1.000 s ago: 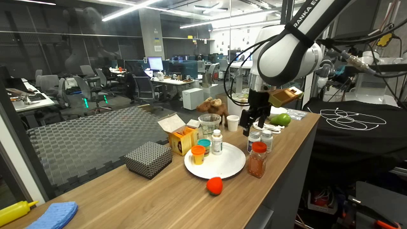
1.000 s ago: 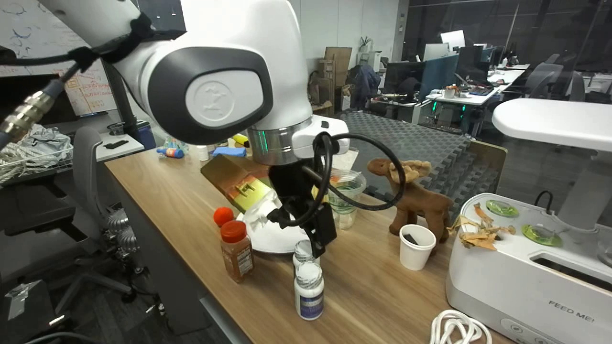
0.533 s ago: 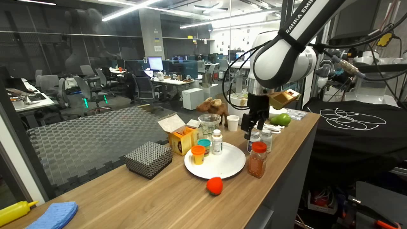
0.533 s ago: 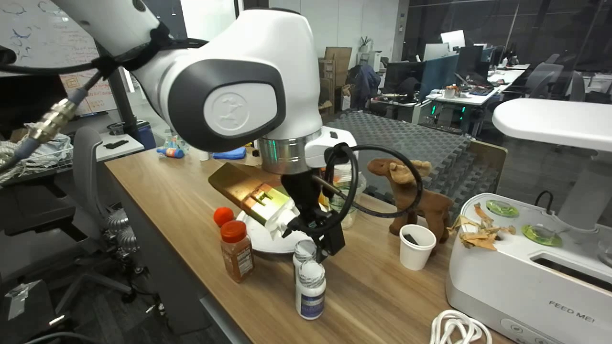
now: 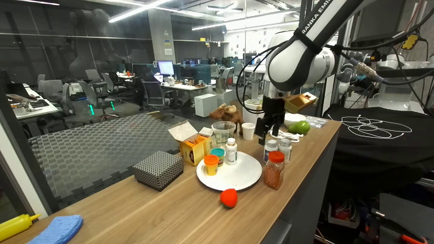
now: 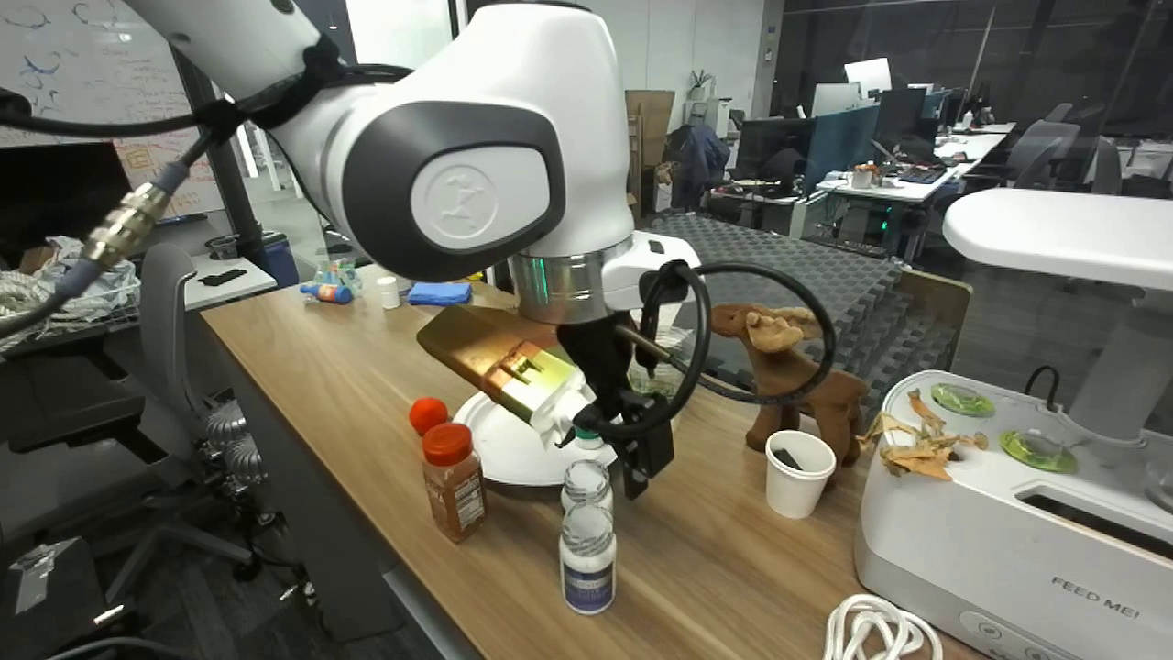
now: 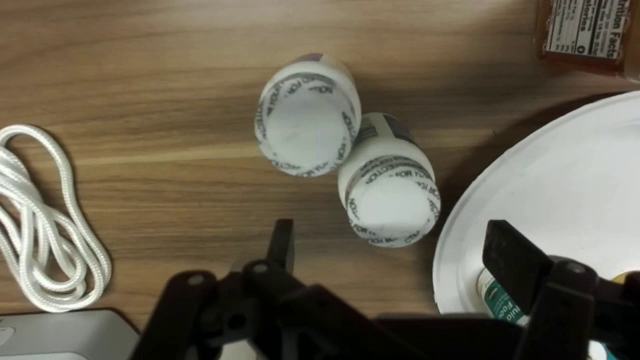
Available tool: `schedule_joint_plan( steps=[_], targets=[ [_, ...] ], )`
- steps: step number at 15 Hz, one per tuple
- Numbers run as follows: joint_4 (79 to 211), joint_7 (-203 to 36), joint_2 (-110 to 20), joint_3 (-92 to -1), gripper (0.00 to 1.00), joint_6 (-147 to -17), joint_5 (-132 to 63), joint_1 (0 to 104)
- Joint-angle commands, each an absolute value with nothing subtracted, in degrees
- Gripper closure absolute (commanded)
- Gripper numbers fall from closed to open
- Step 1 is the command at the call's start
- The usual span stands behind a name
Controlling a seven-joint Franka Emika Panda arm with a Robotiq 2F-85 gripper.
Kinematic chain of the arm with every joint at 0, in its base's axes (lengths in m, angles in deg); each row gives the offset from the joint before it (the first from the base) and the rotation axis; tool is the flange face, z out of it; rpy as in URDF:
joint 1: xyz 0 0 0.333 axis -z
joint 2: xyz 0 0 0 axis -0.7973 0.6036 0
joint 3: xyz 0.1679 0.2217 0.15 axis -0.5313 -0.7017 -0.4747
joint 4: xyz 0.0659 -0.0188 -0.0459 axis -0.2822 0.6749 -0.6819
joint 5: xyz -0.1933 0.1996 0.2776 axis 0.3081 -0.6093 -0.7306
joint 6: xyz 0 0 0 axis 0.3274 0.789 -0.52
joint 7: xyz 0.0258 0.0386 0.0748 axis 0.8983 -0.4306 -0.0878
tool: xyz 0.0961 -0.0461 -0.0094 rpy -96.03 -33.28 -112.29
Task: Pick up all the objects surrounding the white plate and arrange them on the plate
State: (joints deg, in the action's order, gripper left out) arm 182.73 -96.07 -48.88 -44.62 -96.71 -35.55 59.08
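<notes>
My gripper point(image 7: 391, 245) stands open with nothing between its fingers, above the counter beside the white plate point(image 7: 565, 200). Two white-capped bottles stand close together just ahead of the gap: one point(image 7: 392, 205) near the plate's rim, the other point(image 7: 307, 125) farther off. In an exterior view the gripper point(image 5: 268, 138) hangs above and behind both bottles. A red-lidded jar point(image 5: 274, 173) and a red-orange ball point(image 5: 229, 198) sit beside the plate. Upon it are an orange-lidded cup point(image 5: 211, 165), a teal-lidded cup point(image 5: 218, 156) and a white bottle point(image 5: 231, 154).
Along the counter stand a grey box point(image 5: 158, 169), a yellow carton point(image 5: 195, 149), a clear tub point(image 5: 223, 132) and a paper cup point(image 6: 800, 474). A toy moose point(image 6: 788, 367), a white machine point(image 6: 1017, 541) and a coiled white cord point(image 7: 45, 235) are close to the arm.
My arm has shifted away from the red-lidded jar, dipping and then rising slightly. The bottle farther from the plate has moved a little. The jaws remain open.
</notes>
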Motion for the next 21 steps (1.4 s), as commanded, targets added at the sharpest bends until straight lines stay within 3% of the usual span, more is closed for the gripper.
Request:
schedule_joint_plan(
  steps=[1, 5, 6, 7, 14, 15, 21],
  targets=[
    [181.8, -95.6, -48.5, -45.0, 0.00, -96.3, -34.6, 59.0],
    [182.0, -96.0, -48.3, -45.4, 0.00, -96.4, -35.0, 58.9],
    [182.1, -95.9, -48.2, -45.5, 0.09, -96.5, -34.9, 58.8],
    [182.1, -95.8, -48.1, -45.6, 0.28, -96.5, -34.8, 58.8],
    [183.0, -92.5, -49.2, -43.8, 0.81, -96.3, -29.3, 58.0],
    [183.1, -91.9, -49.3, -43.5, 0.77, -96.3, -28.5, 58.1],
    [182.1, -89.0, -50.5, -44.4, 0.80, -93.6, -31.9, 58.4]
  ],
)
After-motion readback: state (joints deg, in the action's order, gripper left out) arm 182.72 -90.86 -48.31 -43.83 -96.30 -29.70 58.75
